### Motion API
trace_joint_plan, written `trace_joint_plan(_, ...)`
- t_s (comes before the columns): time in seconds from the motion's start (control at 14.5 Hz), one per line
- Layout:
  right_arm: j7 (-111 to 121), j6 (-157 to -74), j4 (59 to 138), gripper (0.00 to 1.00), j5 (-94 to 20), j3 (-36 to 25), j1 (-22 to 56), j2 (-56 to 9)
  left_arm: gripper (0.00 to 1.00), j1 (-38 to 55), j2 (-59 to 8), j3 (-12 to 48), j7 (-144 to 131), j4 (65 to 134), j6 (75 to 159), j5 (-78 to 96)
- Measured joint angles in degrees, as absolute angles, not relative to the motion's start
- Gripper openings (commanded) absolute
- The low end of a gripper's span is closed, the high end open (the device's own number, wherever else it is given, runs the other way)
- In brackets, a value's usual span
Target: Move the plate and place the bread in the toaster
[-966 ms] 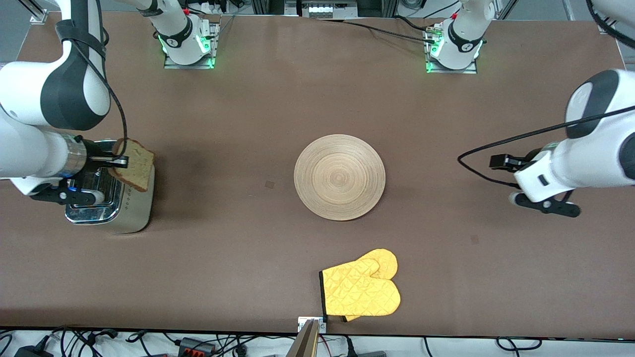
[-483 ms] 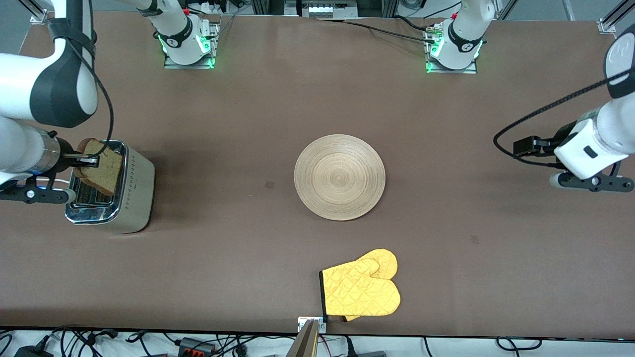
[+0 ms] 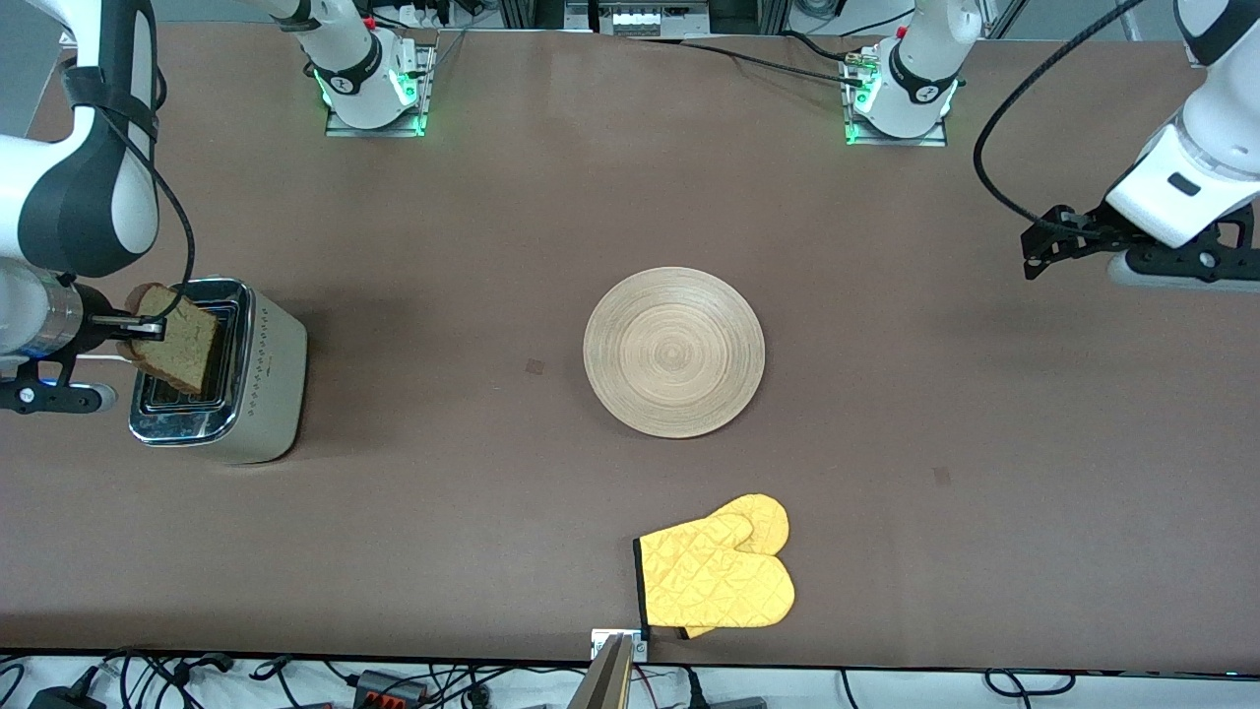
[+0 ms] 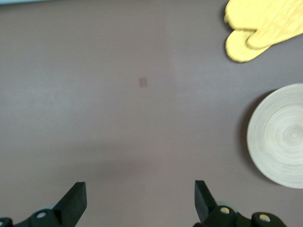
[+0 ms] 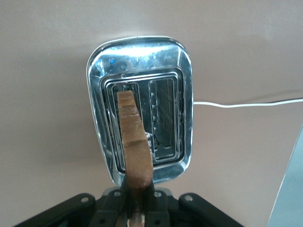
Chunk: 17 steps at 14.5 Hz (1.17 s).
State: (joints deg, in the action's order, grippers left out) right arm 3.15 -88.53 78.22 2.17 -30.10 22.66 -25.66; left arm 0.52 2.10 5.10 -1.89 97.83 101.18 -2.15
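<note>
My right gripper (image 3: 148,325) is shut on the bread (image 3: 179,351), a tan slice with a dark crust, held on edge over the silver toaster (image 3: 258,386) at the right arm's end of the table. In the right wrist view the bread (image 5: 135,142), clamped in the gripper (image 5: 138,201), lines up with one of the two slots of the toaster (image 5: 182,80). The round light-wood plate (image 3: 673,352) lies bare at the table's middle. My left gripper (image 3: 1186,264) hangs open and holds nothing, high over the left arm's end of the table. The left wrist view shows the gripper (image 4: 139,189) and the plate (image 4: 277,137).
A yellow oven mitt (image 3: 716,576) lies nearer to the front camera than the plate, by the table's front edge; the mitt (image 4: 262,28) also shows in the left wrist view. The toaster's white cord (image 5: 246,104) trails across the table toward its end.
My right gripper has carried the bread from over the toaster's dotted side to over its slots. The left arm has lifted and drawn back toward its base.
</note>
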Motion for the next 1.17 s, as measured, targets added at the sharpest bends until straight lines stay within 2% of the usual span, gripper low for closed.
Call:
trace_joint_plan(0.21, 4.5, -90.7, 79.2, 0.00, 2.2, -30.1, 22.6, -26.4, 1.00, 2.1, 2.3, 4.6, -2.0, 96.9, 103.0, -2.0)
trace_joint_plan(0.55, 5.1, -89.8, 80.0, 0.00, 2.2, -30.1, 22.6, -26.5, 1.00, 2.2, 2.2, 4.4, -2.0, 94.2, 96.7, -2.0)
trace_joint_plan(1.17, 5.4, -89.6, 81.1, 0.00, 2.2, -30.0, 22.4, -26.8, 1.00, 2.3, 1.8, 4.4, -2.0, 94.1, 96.4, -2.0)
